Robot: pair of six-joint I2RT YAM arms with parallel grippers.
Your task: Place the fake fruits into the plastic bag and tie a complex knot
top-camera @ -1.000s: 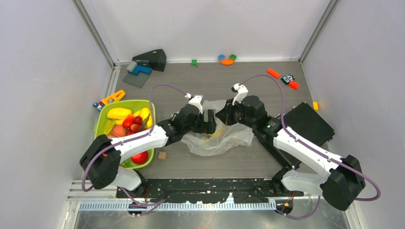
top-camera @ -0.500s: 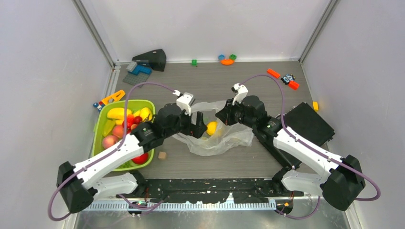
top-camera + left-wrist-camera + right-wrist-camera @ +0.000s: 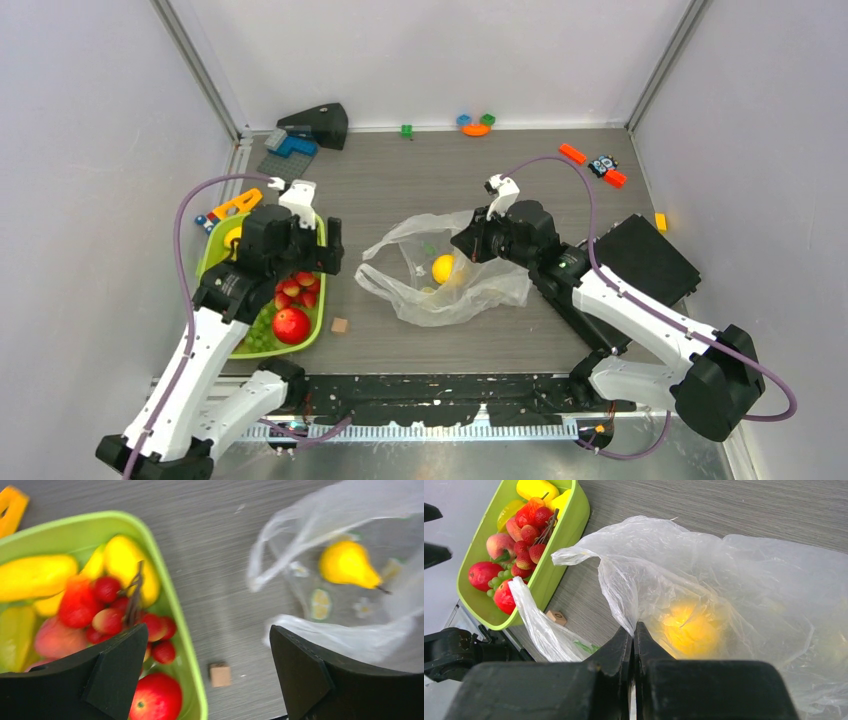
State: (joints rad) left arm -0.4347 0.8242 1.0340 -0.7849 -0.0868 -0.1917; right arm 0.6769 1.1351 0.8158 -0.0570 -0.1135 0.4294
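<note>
The plastic bag (image 3: 440,285) lies crumpled in the middle of the table with its mouth held up. A yellow fruit (image 3: 442,268) sits inside it and shows through the film in the right wrist view. My right gripper (image 3: 468,243) is shut on the bag's upper edge (image 3: 624,605). My left gripper (image 3: 325,247) hangs open and empty over the right rim of the lime-green tray (image 3: 212,248). The other fake fruits lie in the tray: a red apple (image 3: 156,697), strawberries (image 3: 107,615), a peach (image 3: 55,637) and yellow pieces (image 3: 122,562). No knot is in view.
A small tan cube (image 3: 340,325) lies between the tray and the bag. A black box (image 3: 645,260) sits under the right arm. Toy bricks (image 3: 476,124) and a black wedge (image 3: 318,124) line the back wall. An orange toy (image 3: 236,205) lies behind the tray.
My left arm has pulled out of the bag's mouth and swung left over the tray, open, leaving the yellow fruit in the bag. My right gripper has kept its hold.
</note>
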